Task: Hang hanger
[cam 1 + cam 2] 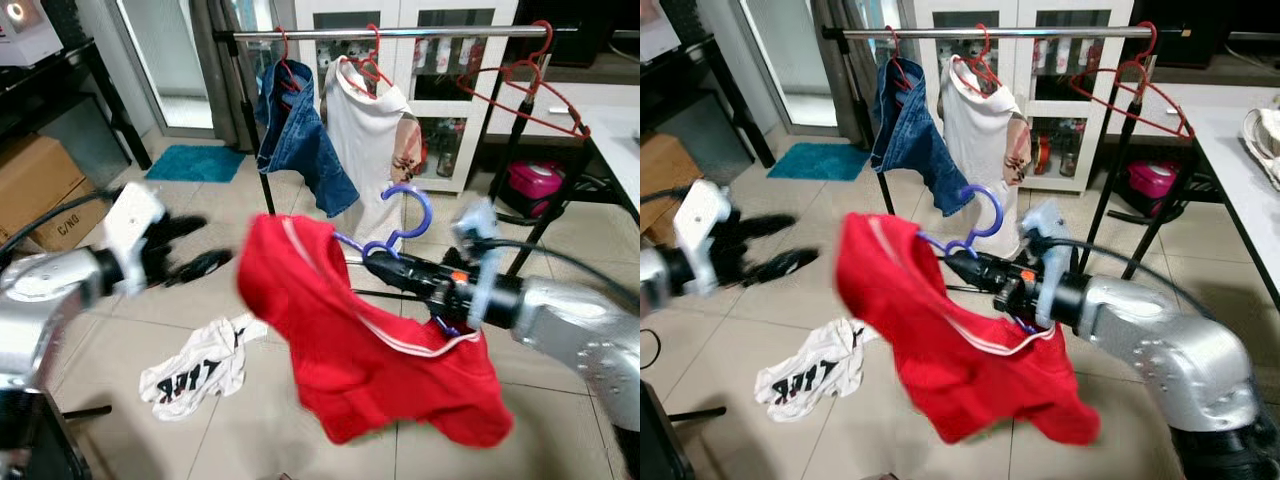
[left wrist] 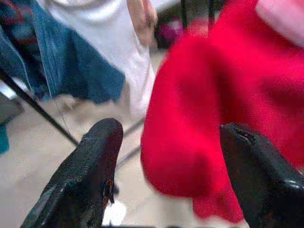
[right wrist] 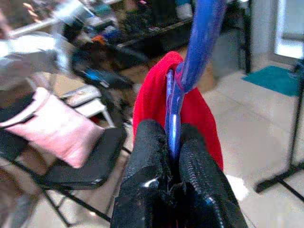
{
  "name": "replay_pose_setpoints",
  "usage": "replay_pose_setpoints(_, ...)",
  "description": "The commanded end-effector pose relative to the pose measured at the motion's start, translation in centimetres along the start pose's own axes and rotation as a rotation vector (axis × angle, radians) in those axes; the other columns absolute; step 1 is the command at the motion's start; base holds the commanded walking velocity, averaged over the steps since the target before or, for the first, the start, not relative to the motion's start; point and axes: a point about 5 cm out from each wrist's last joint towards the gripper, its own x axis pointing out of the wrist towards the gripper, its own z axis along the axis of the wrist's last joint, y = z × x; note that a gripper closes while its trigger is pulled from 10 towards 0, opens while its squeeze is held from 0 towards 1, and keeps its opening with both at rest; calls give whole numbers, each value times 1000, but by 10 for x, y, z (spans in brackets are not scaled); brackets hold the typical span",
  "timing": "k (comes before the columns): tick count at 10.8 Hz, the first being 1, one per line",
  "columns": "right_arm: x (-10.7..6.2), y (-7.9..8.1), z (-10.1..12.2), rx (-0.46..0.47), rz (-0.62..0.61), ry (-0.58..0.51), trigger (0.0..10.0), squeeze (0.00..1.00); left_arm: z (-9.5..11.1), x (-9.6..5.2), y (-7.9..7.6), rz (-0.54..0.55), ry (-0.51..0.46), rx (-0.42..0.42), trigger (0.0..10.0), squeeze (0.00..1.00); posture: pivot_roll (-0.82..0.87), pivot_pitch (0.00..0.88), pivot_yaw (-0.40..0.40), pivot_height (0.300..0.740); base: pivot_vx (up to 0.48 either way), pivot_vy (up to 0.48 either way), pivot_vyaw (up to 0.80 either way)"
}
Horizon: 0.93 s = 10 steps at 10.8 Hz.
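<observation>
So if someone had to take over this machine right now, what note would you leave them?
Right claw: shut on the blue plastic hanger, which carries the red shirt.
Left claw: open, holding nothing, beside the shirt.
Silver clothes rail: ahead, holding a denim garment, a white top and an empty red hanger.
White printed garment: lying on the tiled floor.
Done: shirt is on its hanger.
Left: lift the hook onto the rail, probably in the gap between the white top and the red hanger, then release.
</observation>
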Motion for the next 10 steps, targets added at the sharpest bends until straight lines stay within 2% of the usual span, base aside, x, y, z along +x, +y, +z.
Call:
replay_pose_setpoints(1, -2, 9, 14, -35, 74, -43, 10000, 0, -3, -2, 4, -13, 30, 27, 10000, 0, -110, 0, 121, 740, 0, 0, 0)
replay_pose_setpoints(3, -4, 13, 16, -22, 112, -55, 10000, 0, -10, 1, 10, -26, 22, 0, 10000, 0, -113, 0, 124, 740, 0, 0, 0)
replay_pose_setpoints(4, -6, 17, 16, -27, 142, -54, 10000, 0, -7, 8, 7, -102, -72, -54, 2745, 0, -119, 0, 126, 740, 0, 0, 0)
replay_pose_setpoints(5, -7, 18, 15, -26, 148, -50, 10000, 0, -6, 10, 7, -132, -83, -63, 0, 0, -121, 0, 127, 740, 0, 0, 0)
replay_pose_setpoints(10, -7, 22, 11, -26, 141, -40, 10000, 0, -4, 21, 10, -209, -128, -42, 0, 0, -134, 0, 134, 740, 0, 0, 0)
